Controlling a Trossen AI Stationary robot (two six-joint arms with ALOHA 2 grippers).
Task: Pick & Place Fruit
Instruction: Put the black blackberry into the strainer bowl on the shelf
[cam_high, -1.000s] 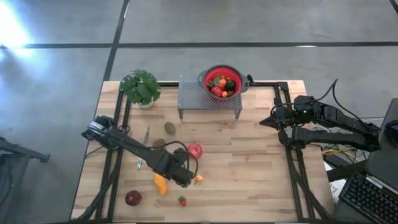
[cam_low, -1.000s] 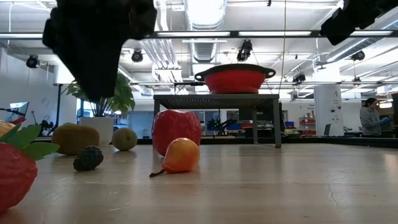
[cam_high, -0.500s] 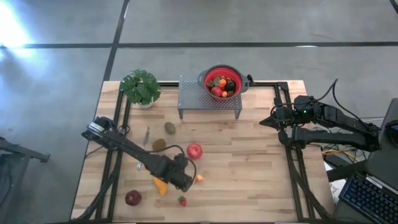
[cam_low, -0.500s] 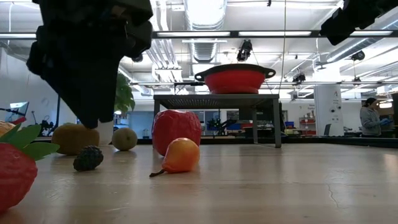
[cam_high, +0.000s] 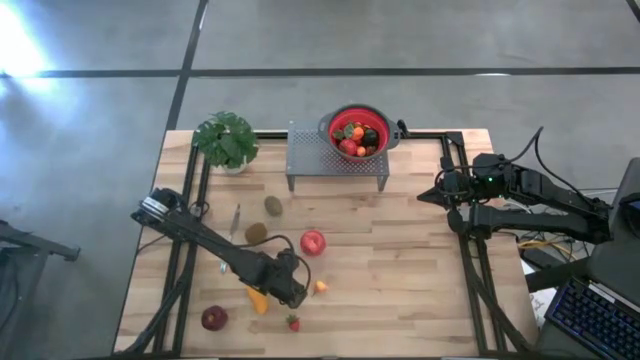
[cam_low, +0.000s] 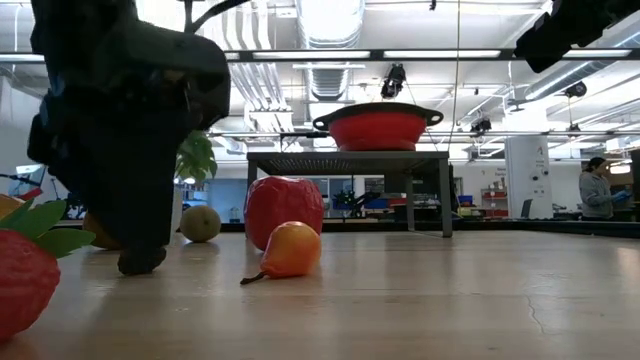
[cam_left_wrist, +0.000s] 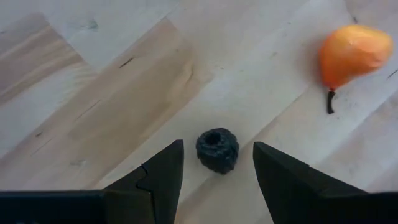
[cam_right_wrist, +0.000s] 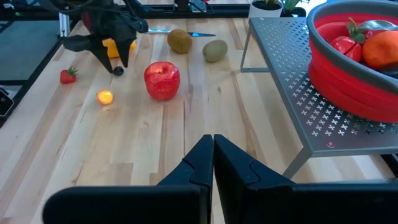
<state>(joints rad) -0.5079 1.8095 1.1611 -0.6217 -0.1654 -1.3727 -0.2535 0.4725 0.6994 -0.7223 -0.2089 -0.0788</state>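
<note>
Left hand (cam_left_wrist: 214, 171) lowered over the front-left part of the wooden tabletop (cam_high: 400, 260), its two fingers (cam_left_wrist: 158, 177) parted and standing either side of a small dark knobbly berry (cam_left_wrist: 217, 149) that lies on the wood between them; no contact with the berry can be made out, so the hand is open around it rather than gripping. Just beside the berry lies a small orange pear-shaped fruit (cam_left_wrist: 349, 55) with a dark stem, outside the fingers. Farther back from the hand sit a red apple (cam_high: 313, 242) and two brown kiwis (cam_high: 257, 232) (cam_high: 273, 206); an orange piece (cam_high: 257, 298) lies partly under the arm, with a dark-red round fruit (cam_high: 214, 318) and a strawberry (cam_high: 293, 323) near the front edge. Right hand (cam_right_wrist: 213, 163) closed and empty, held at the right side of the tabletop, beside the grey perforated stand (cam_high: 338, 160) carrying a red colander (cam_high: 357, 132) of fruit
</note>
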